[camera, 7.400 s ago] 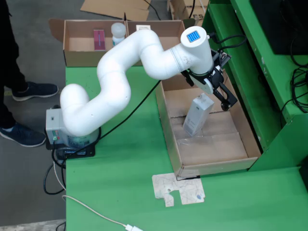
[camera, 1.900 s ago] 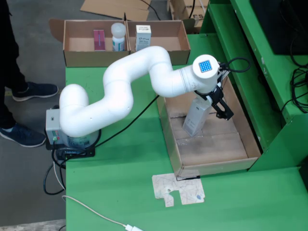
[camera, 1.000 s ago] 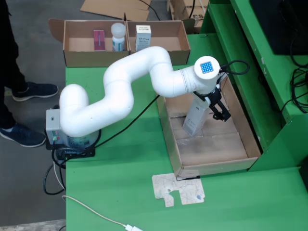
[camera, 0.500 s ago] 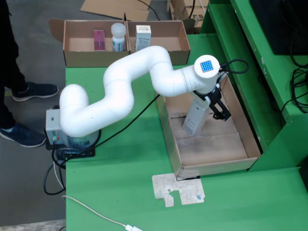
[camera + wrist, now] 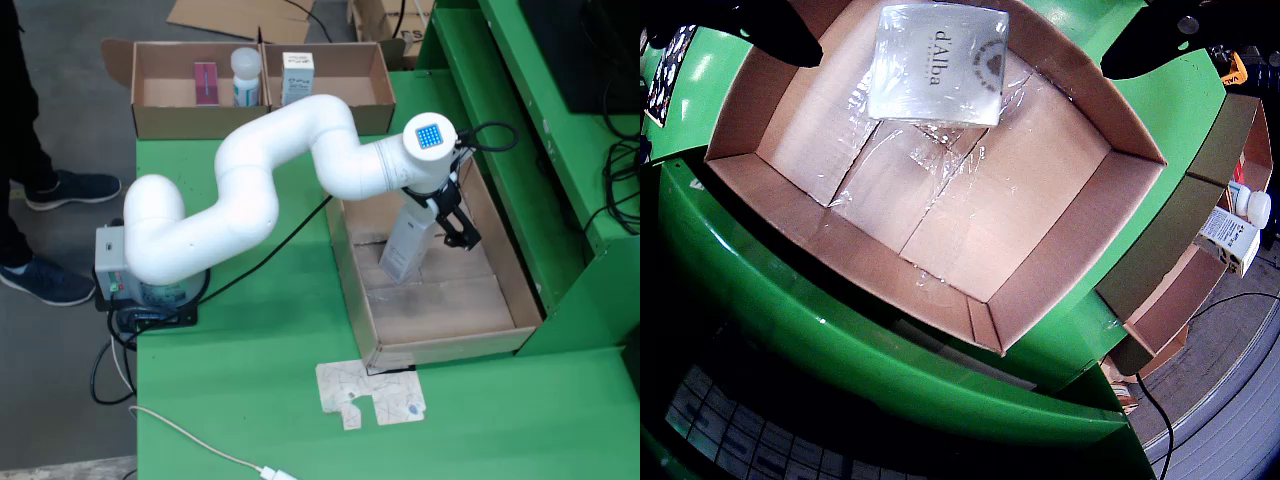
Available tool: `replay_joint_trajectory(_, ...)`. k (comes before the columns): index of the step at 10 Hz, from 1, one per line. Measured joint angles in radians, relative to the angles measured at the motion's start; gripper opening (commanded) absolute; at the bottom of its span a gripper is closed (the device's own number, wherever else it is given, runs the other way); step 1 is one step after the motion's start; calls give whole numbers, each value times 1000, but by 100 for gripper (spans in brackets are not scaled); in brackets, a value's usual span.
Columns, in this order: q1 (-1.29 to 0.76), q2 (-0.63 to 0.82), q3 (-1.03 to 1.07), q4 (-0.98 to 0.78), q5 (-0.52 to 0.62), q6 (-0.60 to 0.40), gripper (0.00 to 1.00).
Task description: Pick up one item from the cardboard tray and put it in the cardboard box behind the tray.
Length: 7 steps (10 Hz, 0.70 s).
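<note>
Fingers flank carton (apart).

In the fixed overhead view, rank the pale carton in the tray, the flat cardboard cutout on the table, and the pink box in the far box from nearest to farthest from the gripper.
1. Pale carton, in the tray right at the gripper.
2. Cardboard cutout, on the green table below the tray's near end.
3. Pink box, in the far box at upper left.
</note>
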Motion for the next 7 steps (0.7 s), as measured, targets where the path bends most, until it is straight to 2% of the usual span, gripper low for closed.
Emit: replay_joint_trajectory(7,14,-28,0,74,-25,6,100)
